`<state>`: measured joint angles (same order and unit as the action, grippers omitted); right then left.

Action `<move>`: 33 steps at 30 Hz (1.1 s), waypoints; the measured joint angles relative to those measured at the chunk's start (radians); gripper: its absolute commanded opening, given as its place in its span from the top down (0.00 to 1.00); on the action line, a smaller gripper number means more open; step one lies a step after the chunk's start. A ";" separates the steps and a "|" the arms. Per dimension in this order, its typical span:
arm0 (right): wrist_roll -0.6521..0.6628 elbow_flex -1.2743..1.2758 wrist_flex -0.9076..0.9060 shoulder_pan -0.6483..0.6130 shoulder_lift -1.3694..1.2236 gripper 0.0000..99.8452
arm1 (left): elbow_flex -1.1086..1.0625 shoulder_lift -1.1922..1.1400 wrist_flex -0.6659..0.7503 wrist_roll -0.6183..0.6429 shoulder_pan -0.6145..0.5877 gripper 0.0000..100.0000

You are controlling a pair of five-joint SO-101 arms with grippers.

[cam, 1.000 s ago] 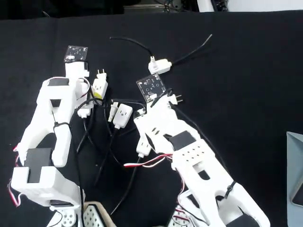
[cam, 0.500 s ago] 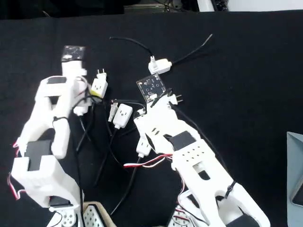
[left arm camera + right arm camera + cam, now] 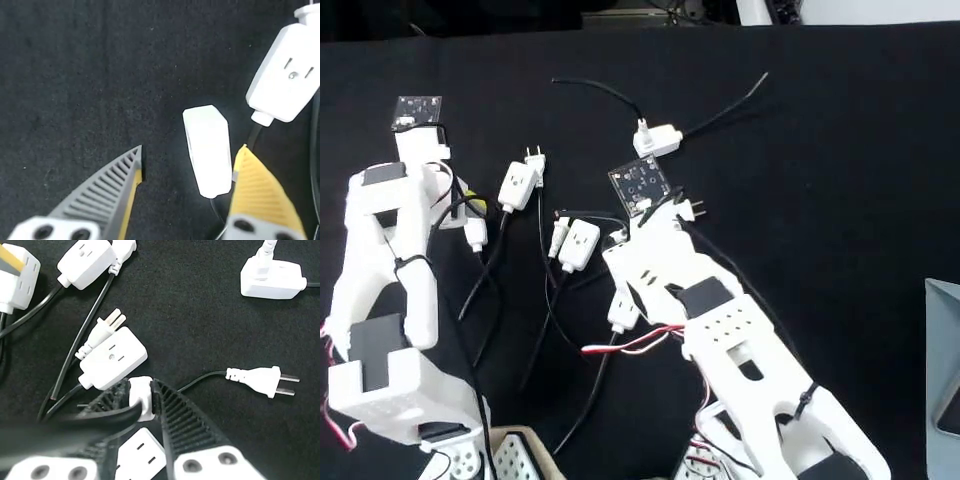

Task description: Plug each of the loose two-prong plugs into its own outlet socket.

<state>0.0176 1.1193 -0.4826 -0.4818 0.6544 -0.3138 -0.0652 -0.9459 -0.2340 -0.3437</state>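
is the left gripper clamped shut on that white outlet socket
No, the left gripper is open: the white outlet socket lies between its fingers with a clear gap to the grey finger.

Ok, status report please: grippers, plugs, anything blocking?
Left gripper open over a white outlet socket. Right gripper shut on small plug. Black cables crossing among outlet sockets.

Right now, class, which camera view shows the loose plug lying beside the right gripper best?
The right wrist view: the loose plug lies whole, both prongs and cord clear. The high view shows it partly tucked against the right arm.
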 measured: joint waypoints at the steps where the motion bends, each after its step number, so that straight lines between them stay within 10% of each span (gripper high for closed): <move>1: 0.000 0.003 0.000 0.000 0.000 0.99 | 0.000 0.000 0.000 0.000 0.000 0.71; 16: 0.000 0.003 0.000 0.000 0.000 0.99 | 0.008 -0.075 -0.002 -0.044 -0.172 0.71; 33: 0.000 0.003 0.000 0.000 0.000 0.99 | -0.025 0.015 0.011 0.000 -0.094 0.71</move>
<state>0.0176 1.1224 -0.4826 -0.4818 0.6544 -0.3383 -0.0499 -0.9352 -0.2340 -0.4373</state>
